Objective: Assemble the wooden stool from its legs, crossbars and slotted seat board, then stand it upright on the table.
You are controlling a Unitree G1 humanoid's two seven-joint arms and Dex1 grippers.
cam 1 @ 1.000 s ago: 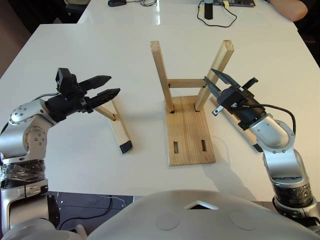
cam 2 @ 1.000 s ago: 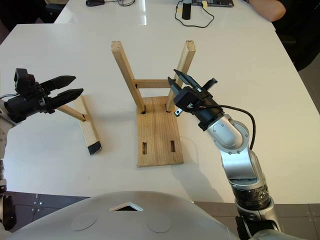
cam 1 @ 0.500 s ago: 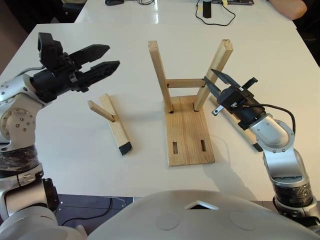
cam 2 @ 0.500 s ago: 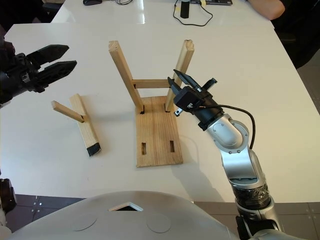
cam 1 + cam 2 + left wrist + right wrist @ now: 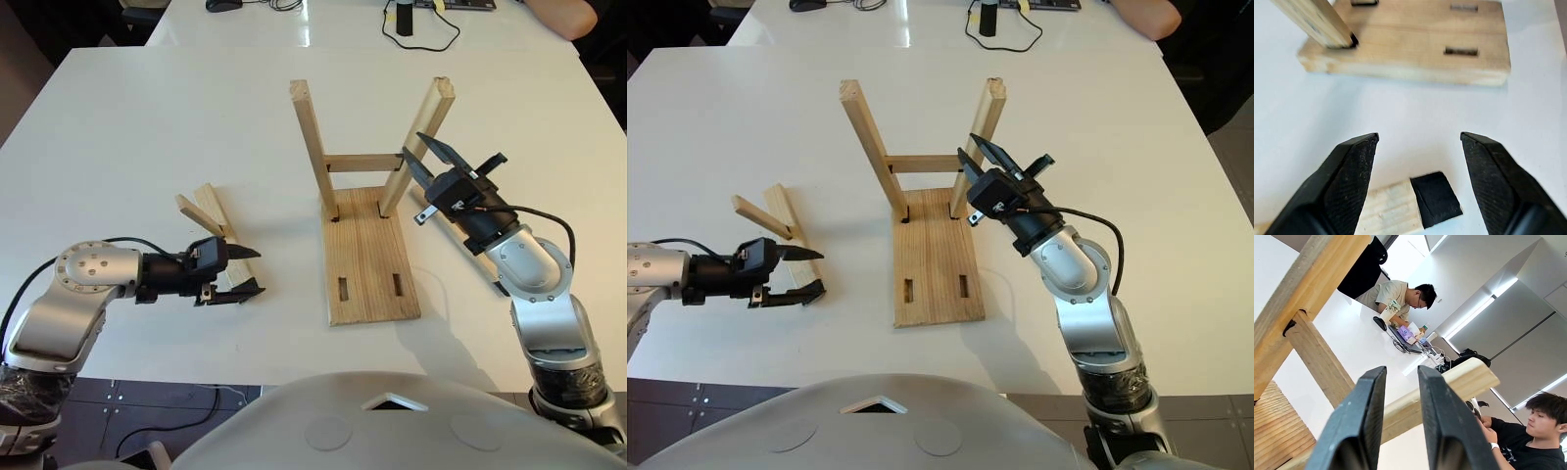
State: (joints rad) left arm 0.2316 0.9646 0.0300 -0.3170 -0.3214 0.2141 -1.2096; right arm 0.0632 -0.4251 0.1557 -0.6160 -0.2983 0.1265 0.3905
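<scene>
The left gripper (image 5: 1419, 137) hangs low over the white tabletop (image 5: 147, 117), its fingers spread wide on either side of the black-capped end of a loose pale wooden leg (image 5: 217, 220). The slotted wooden seat board (image 5: 367, 259) lies flat mid-table with two legs and a crossbar (image 5: 362, 163) standing in it. The right gripper (image 5: 419, 162) is narrowly parted just beside the right-hand leg (image 5: 428, 117).
</scene>
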